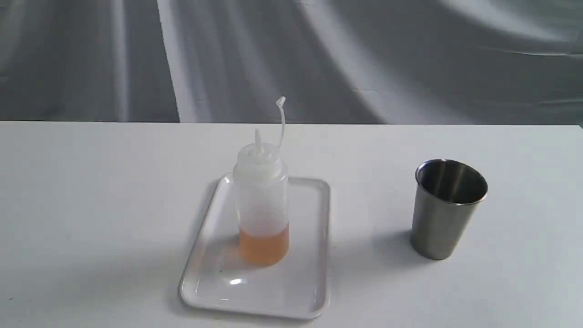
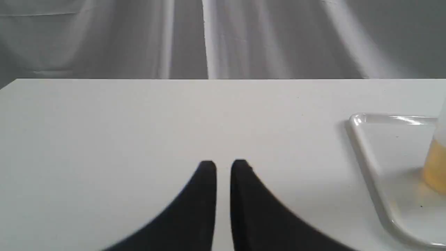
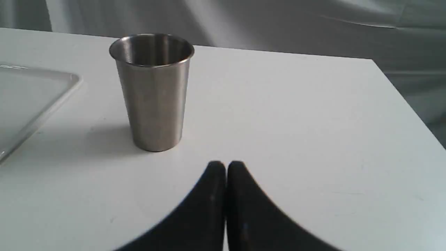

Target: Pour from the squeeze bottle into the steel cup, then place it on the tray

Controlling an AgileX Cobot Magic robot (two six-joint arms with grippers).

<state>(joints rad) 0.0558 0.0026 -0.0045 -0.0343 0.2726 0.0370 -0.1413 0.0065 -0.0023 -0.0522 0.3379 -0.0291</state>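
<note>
The squeeze bottle [image 1: 263, 205] stands upright on the white tray [image 1: 214, 278] near the table's middle, amber liquid at its bottom and its cap strap curling up. To the right, the steel cup [image 1: 446, 207] stands upright on the table. No arm shows in the exterior view. In the left wrist view my left gripper [image 2: 223, 165] is nearly shut and empty over bare table, with the tray's corner [image 2: 362, 139] and a sliver of the bottle [image 2: 437, 167] off to one side. My right gripper [image 3: 225, 165] is shut and empty, a short way from the cup [image 3: 153, 94].
The white table [image 1: 91, 205] ends at a far edge in front of a grey draped cloth [image 1: 364, 54]. In the right wrist view the table's corner [image 3: 373, 61] lies beyond the cup, and the tray's rim [image 3: 69, 82] shows beside it.
</note>
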